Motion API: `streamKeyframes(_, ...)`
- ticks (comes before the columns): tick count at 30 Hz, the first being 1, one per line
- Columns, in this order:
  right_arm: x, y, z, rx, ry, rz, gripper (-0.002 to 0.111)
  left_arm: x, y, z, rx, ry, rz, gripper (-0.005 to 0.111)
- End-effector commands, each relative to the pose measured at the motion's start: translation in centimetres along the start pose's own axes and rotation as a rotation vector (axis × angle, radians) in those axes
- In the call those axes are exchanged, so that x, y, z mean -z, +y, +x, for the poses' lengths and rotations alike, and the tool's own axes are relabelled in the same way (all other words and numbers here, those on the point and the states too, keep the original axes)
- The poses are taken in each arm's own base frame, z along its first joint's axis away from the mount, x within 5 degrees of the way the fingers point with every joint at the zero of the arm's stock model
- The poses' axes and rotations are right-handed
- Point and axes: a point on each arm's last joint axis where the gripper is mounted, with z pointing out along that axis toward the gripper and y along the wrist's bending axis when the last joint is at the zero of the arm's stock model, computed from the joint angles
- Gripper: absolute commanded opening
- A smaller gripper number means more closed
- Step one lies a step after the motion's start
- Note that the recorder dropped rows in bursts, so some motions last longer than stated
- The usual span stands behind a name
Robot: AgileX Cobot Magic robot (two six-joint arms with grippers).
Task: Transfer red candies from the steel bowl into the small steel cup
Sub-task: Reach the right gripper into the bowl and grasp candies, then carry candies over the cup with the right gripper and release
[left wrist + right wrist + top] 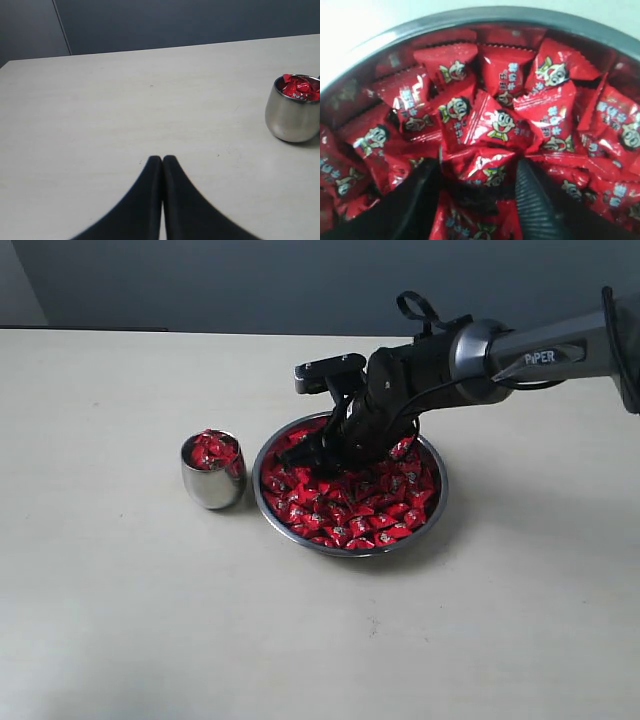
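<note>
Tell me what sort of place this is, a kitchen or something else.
Most likely a robotics lab or test bench: a pale table against a plain grey wall, and a PiPER-marked robot arm reaching into a steel bowl of red candies beside a small steel cup.

The small polished steel cup (210, 490) and wide shallow steel bowl (340, 551) stand just beside each other, while the pale surface (200, 640) lies open toward its near edge.
</note>
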Motion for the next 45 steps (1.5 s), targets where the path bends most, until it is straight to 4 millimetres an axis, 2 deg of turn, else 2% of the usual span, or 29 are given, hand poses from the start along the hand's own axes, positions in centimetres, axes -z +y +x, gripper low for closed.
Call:
streamKeyframes(1, -0.3, -0.3, -0.1, 0.005, -0.017, 0.007, 0.014, 0.1, 0.0, -0.3, -0.002, -0.019, 0.006, 0.000)
streamKeyframes(2, -0.1, -0.3, -0.2, 0.006, -0.025, 0.006, 0.003, 0.1, 0.0, -0.3, -0.002, -0.019, 0.006, 0.000)
streamKeyframes(3, 0.1, -0.3, -0.3, 0.006, -0.030, 0.005, 0.000, 0.1, 0.0, -0.3, -0.002, -0.019, 0.006, 0.000)
streamKeyframes(17, 8.0, 1.3, -3.0, 0.021, -0.152, -0.031, 0.000, 0.1, 0.0, -0.3, -0.002, -0.019, 0.006, 0.000)
streamKeyframes(23, 8.9, 5.7, -3.1, 0.123, -0.221, -0.089, 0.000, 0.1, 0.0, -0.3, -0.002, -0.019, 0.006, 0.000)
streamKeyframes(27, 8.8, 8.9, -3.7, 0.190, -0.245, -0.131, 0.000, 0.1, 0.0, -0.3, -0.002, -0.019, 0.006, 0.000)
streamKeyframes(32, 7.4, 10.9, -4.2, 0.243, -0.223, -0.152, 0.000, 0.1, 0.0, -0.3, -0.002, -0.019, 0.006, 0.000)
streamKeyframes(38, 4.9, 11.0, -3.7, 0.275, -0.131, -0.141, 0.000, 0.1, 0.0, -0.3, -0.002, -0.019, 0.006, 0.000)
streamKeyframes(45, 3.5, 10.9, -3.2, 0.284, -0.094, -0.134, 0.001, 0.1, 0.0, -0.3, -0.002, -0.019, 0.006, 0.000)
